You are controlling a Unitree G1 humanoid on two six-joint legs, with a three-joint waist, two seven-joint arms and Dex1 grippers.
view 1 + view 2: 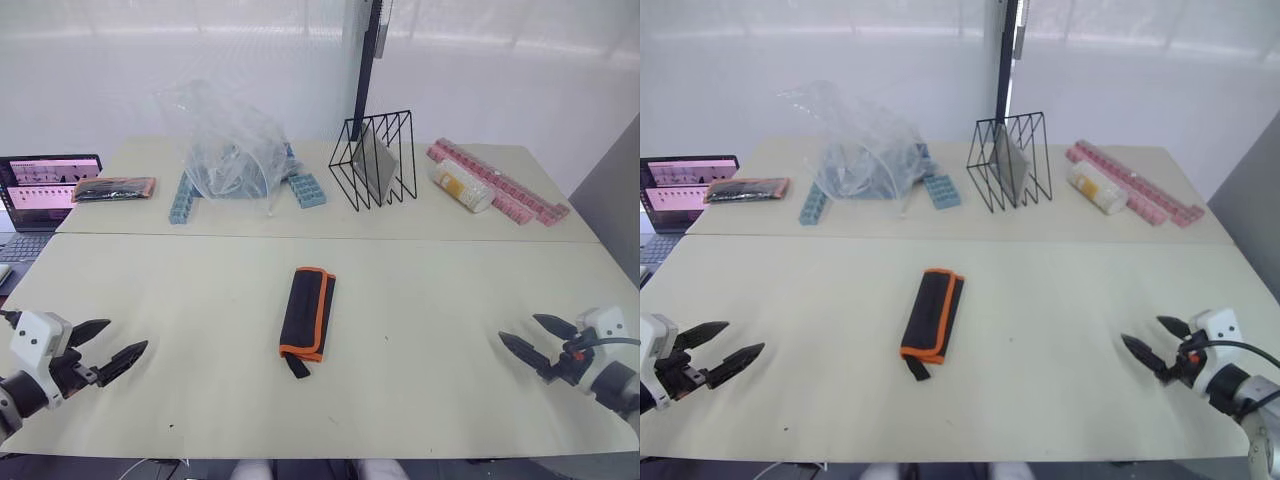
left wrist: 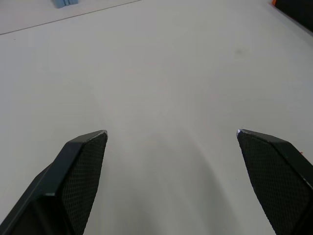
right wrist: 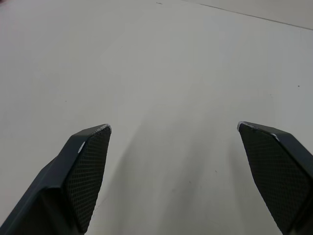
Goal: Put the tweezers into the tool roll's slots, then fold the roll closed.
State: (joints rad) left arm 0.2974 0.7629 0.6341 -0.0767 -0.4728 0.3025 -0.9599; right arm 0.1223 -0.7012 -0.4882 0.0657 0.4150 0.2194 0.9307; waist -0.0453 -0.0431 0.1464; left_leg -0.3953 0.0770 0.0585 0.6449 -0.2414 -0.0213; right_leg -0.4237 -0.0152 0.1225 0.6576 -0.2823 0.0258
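Tool roll [image 1: 307, 311] lay folded shut at table centre, orange trim along its 3 o'clock side, strap end poking out at 6. Left gripper [image 1: 108, 349] sat at roll's 8 o'clock, well apart, fingers spread wide, holding nothing. Right gripper [image 1: 533, 341] at roll's 4 o'clock, also well apart, fingers spread, nothing held. Bare table [image 1: 200, 290] all round roll on both sides. Near edge ran just below both grippers. Wire rack [image 1: 375, 158] & plastic bag [image 1: 225, 140] stood far at 12.
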